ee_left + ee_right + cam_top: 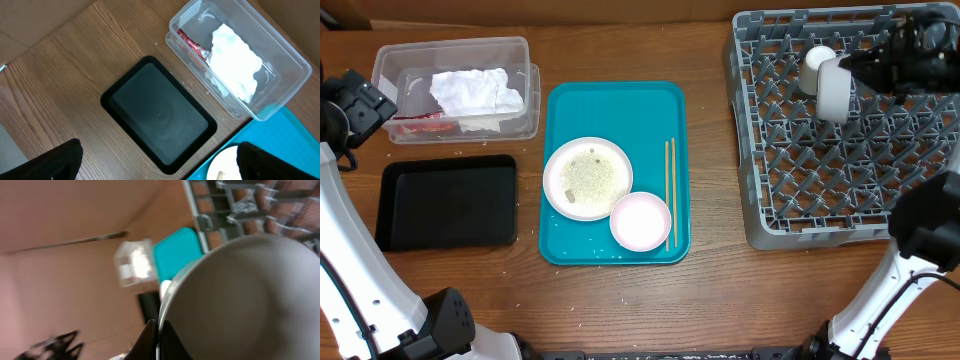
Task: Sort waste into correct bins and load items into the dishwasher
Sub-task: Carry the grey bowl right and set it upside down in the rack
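Observation:
A crumpled white napkin and a red sauce packet lie in the clear tub; the left wrist view shows the napkin and packet too. The black tray lies in front of the tub. Rice grains cover the larger white plate on the teal tray, with the small white plate next to it. My right gripper is shut on the rim of the pale grey bowl, held on edge over the grey dish rack. A small white cup stands in the rack. My left gripper hangs open above the black tray.
Two chopsticks lie along the right side of the teal serving tray. A few loose grains are scattered on the wooden table around the black tray. The right wrist view shows the bowl filling the lower right of the frame.

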Robot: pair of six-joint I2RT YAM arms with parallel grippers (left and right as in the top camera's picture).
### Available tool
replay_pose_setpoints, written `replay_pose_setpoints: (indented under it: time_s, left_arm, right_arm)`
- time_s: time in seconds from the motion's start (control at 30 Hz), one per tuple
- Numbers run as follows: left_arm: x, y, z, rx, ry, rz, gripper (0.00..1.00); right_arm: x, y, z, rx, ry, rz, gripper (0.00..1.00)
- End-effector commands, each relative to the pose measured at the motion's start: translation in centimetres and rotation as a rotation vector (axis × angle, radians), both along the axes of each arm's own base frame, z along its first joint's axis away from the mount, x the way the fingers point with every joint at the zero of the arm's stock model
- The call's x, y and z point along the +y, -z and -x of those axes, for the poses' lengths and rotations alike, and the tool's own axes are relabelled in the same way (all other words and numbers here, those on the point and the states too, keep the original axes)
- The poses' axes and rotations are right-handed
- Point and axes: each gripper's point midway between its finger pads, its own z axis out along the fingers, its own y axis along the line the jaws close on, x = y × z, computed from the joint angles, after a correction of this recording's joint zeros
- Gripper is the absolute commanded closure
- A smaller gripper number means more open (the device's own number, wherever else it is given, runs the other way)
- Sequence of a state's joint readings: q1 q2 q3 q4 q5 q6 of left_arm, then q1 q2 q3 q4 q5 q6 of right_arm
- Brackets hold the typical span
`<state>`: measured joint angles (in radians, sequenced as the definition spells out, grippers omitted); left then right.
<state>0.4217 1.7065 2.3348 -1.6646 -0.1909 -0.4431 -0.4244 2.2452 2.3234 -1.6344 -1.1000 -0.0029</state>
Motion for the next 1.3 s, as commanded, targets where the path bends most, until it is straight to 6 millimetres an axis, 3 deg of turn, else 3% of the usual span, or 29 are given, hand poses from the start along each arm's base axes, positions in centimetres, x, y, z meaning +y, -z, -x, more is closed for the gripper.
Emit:
replay_pose_setpoints:
  time_s: [0.0,0.17,0.3,0.43,0.53,0.6,0.77,0.97,1.03,1.17,1.27]
  left_arm:
    - [-0.1,-0.4,0.3,-0.016,-0.01,0.002,0.0]
    - [-0.1,-0.4,0.3,-0.016,-0.01,0.002,0.0]
    - [-0.1,-0.4,0.3,-0.016,-0.01,0.002,0.0]
    - [-0.1,-0.4,0.3,-0.016,-0.01,0.002,0.0]
    - [-0.1,-0.4,0.3,-0.016,-0.01,0.002,0.0]
    - [-0.1,-0.4,0.3,-0.016,-0.01,0.002,0.0]
    - [-0.1,-0.4,0.3,-0.016,-0.01,0.002,0.0]
    - [-0.1,-0.4,0.3,-0.016,-0.01,0.002,0.0]
    - [-0.1,-0.4,0.3,-0.016,-0.01,0.002,0.0]
    - [-0.1,-0.4,0.3,-0.016,-0.01,0.002,0.0]
    - [-0.1,-0.4,0.3,-0.016,-0.01,0.002,0.0]
  right_arm:
    - [1.0,-2.4,-0.3,-0.164,-0.033,-0.196,0.96]
    - [-0.2,1.9,-1.1,-0.117,0.012,-0.267,0.96]
    - [-1.7,5.3,-0.7,0.0,0.079,-0.248,0.96]
    - [-3.7,6.2,-0.1,0.043,0.128,-0.203,0.95]
    - [-5.0,6.2,0.2,0.046,0.159,-0.205,0.88]
    - [-5.7,6.2,0.5,0.055,0.176,-0.21,0.73]
    - [-7.8,5.8,1.4,0.073,0.231,-0.193,0.61]
    - [-12.6,4.7,4.4,0.22,0.372,0.107,0.55]
    - [-14.2,2.6,6.1,0.266,0.444,0.27,0.53]
    - [-13.7,-0.9,7.2,0.235,0.473,0.417,0.51]
    - [-12.1,-1.5,7.3,0.231,0.443,0.51,0.51]
